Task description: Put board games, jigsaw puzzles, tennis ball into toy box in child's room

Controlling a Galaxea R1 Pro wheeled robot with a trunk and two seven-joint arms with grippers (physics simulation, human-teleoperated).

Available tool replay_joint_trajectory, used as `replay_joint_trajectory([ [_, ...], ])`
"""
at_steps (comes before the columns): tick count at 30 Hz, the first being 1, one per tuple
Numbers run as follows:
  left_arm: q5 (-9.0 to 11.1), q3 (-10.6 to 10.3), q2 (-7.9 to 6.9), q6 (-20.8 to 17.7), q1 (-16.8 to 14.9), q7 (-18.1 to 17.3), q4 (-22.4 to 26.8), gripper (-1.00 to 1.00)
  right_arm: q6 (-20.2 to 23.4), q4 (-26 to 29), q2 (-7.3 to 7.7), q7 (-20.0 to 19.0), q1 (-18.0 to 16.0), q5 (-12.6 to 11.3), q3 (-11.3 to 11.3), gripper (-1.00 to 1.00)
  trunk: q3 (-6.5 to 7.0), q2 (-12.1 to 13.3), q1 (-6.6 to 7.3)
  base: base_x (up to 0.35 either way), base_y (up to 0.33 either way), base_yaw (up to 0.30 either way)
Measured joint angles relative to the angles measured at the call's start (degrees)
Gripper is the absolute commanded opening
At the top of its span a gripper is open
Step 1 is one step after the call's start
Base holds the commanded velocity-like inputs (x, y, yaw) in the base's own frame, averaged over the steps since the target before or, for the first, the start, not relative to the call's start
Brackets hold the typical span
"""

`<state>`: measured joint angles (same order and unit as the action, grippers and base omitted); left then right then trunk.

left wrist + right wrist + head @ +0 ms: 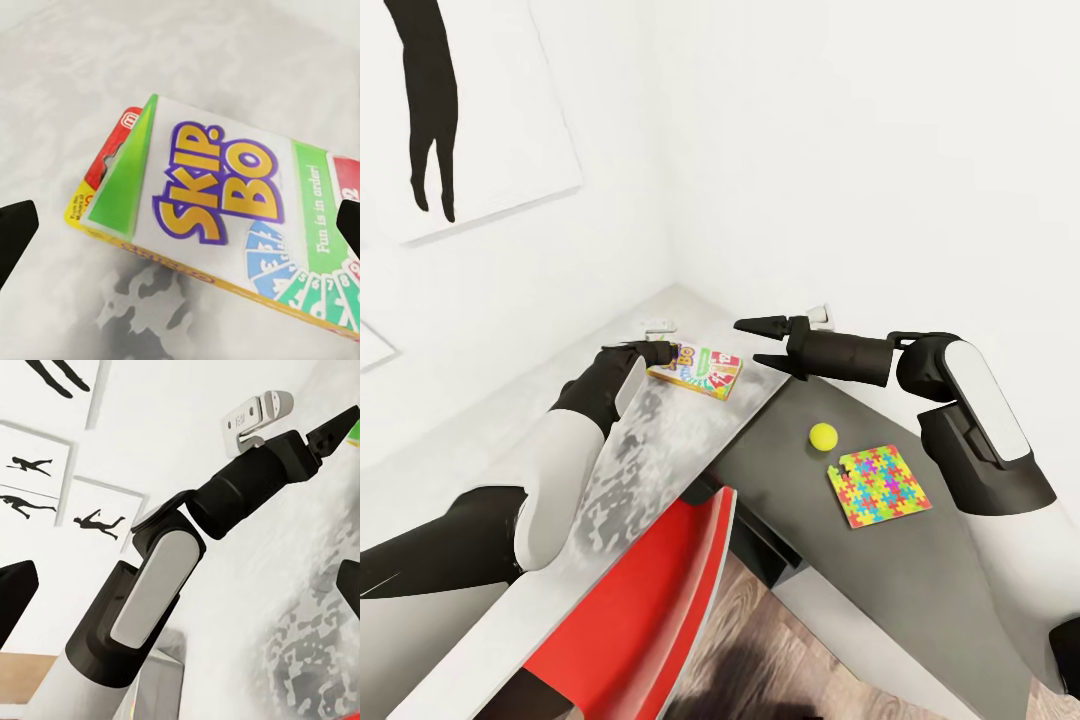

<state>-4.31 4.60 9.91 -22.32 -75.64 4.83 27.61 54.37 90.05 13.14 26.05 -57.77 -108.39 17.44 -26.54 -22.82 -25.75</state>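
My left claw (660, 352): spread wide over the card game box (225, 225), not gripping | my right claw (760, 343): fingers apart, holding nothing above the table (920, 580)

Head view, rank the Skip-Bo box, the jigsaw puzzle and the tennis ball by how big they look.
1. Jigsaw puzzle, largest, though it lies nearer the camera.
2. Skip-Bo box, close behind; the left fingers cover one end, so this order is unsure.
3. Tennis ball, clearly smallest.

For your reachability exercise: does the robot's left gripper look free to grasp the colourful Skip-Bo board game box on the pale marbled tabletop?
Probably yes. The left gripper sits open at the Skip-Bo board game box, its fingers straddling the near end, with nothing between them on the pale marbled tabletop.
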Motion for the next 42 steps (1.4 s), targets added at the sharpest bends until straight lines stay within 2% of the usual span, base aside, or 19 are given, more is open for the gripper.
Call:
replay_joint_trajectory([
  [20,0.0,0.2,0.0,-0.2,0.0,0.1,0.1,1.0,-0.1,0.0,-0.09,0.0,0.0,0.0,0.0,1.0,0.0,0.0,0.0,0.073,0.0,0.0],
  [25,0.2,0.3,0.0,-1.1,-0.1,0.2,0.1,1.0,-0.2,0.1,-0.09,0.0,0.0,0.0,0.1,1.0,0.0,0.0,0.0,0.003,0.0,0.0],
  [29,0.2,0.3,0.0,-3.5,-0.3,0.3,0.0,1.0,-0.2,0.1,-0.09,0.0,0.0,0.1,0.1,1.0,0.0,0.0,0.0,0.0,0.0,0.0],
  [34,0.2,0.5,0.0,-5.3,-4.0,0.4,-1.8,1.0,-0.2,0.2,-0.09,0.1,0.0,0.1,0.2,1.0,0.01,0.0,0.0,0.0,0.0,0.0],
  [42,1.0,1.5,0.01,-5.1,-8.5,0.4,-5.3,1.0,-0.1,0.3,-0.09,0.0,0.0,0.1,0.8,1.0,0.0,0.0,0.0,0.0,0.0,0.0],
])
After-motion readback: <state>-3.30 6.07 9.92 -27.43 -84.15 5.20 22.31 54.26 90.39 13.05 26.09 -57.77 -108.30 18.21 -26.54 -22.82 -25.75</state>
